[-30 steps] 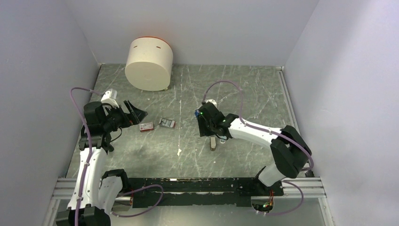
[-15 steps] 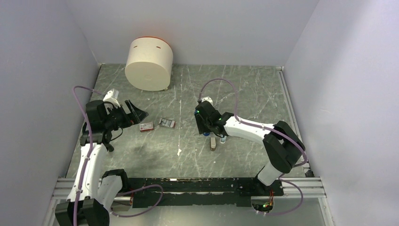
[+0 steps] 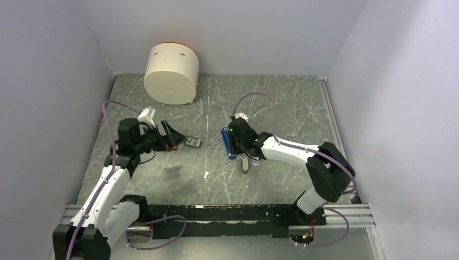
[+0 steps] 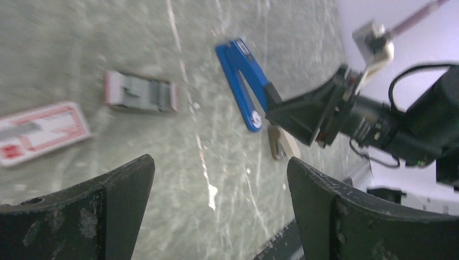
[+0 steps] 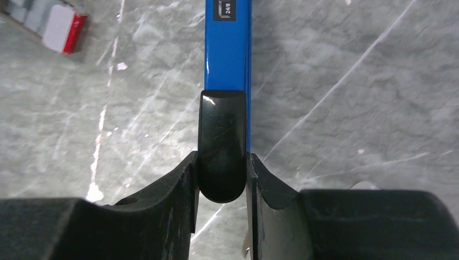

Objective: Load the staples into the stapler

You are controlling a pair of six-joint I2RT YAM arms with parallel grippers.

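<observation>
The blue stapler (image 3: 228,143) rests on the table, its top arm held up by the black front end (image 5: 222,146), clamped between my right gripper's (image 5: 222,162) fingers. Its blue body (image 5: 227,49) points away from the wrist. The left wrist view shows the stapler (image 4: 243,84) opened in a V. The flat red staple box with a white label (image 4: 40,130) lies on the table. Beside it lies its tray with the grey staple block (image 4: 142,92), also in the top view (image 3: 191,142). My left gripper (image 4: 219,162) is open and empty, hovering over the red box, which it covers in the top view (image 3: 171,139).
A large white cylinder (image 3: 171,73) stands at the back left. A small tan oblong piece (image 3: 245,165) lies just below the right gripper, also in the left wrist view (image 4: 281,143). Grey walls enclose the table on three sides. A black strip (image 3: 227,212) runs along the near edge.
My left gripper has moved right and now hangs over the red box. My right gripper has turned the stapler, so its blue body now shows from above.
</observation>
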